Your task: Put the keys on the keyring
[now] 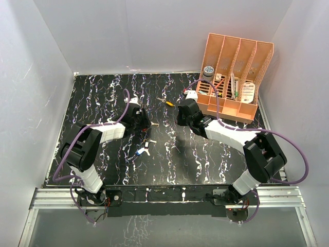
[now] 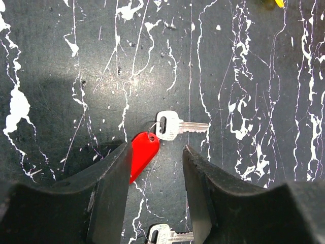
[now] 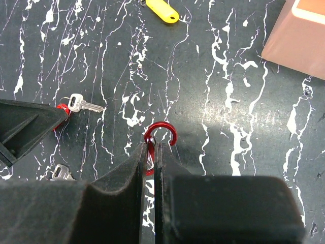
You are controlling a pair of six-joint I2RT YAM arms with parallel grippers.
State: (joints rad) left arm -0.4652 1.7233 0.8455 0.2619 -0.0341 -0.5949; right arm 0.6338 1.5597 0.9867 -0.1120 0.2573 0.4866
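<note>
The red keyring is pinched in my right pincer, its lower half hidden between the fingers. Left of the keyring, my left pincer, jaws parted, straddles a red-tagged silver key; a second key is cut off at the edge.

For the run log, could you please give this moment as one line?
left fingers: open around red key tag | right fingers: shut on keyring | threaded keys: none visible
</note>
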